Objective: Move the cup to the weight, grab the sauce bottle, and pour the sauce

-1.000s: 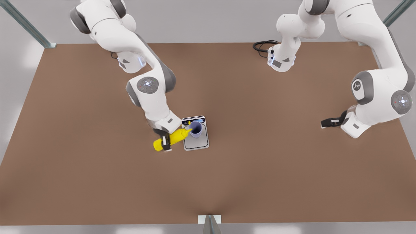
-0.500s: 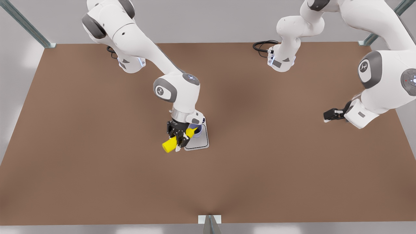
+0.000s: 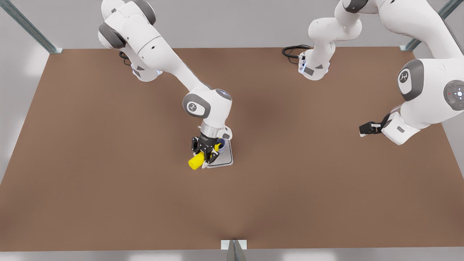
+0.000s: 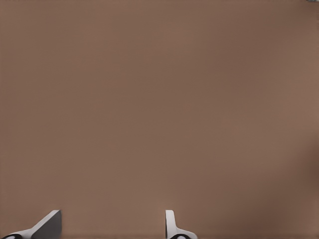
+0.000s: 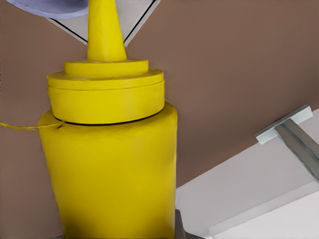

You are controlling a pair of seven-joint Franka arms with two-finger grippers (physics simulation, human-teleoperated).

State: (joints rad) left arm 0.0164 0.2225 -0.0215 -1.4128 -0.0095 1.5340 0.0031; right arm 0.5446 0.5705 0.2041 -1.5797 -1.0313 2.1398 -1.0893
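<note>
The yellow sauce bottle (image 3: 196,161) is tilted, with my right gripper (image 3: 205,150) shut on its body, just off the weight's edge toward the front view's left. Its nozzle (image 5: 104,30) points at the lavender cup (image 3: 221,144), which stands on the weight (image 3: 225,158) and is mostly hidden behind the wrist. The right wrist view has the bottle (image 5: 112,164) close up, the cup's rim (image 5: 50,7) and a corner of the weight (image 5: 137,15) beyond the nozzle. My left gripper (image 3: 365,129) waits open at the front view's right, its fingertips (image 4: 50,224) over bare table.
The brown table (image 3: 108,188) spreads wide on all sides of the weight. A black cable (image 3: 291,50) lies by an arm base at the back. A metal post (image 3: 233,248) stands at the front edge, and frame struts (image 3: 29,27) rise at the back corners.
My right arm has swung over the weight and turned its wrist, so the bottle now tips more steeply toward the cup. The left arm has shifted only slightly.
</note>
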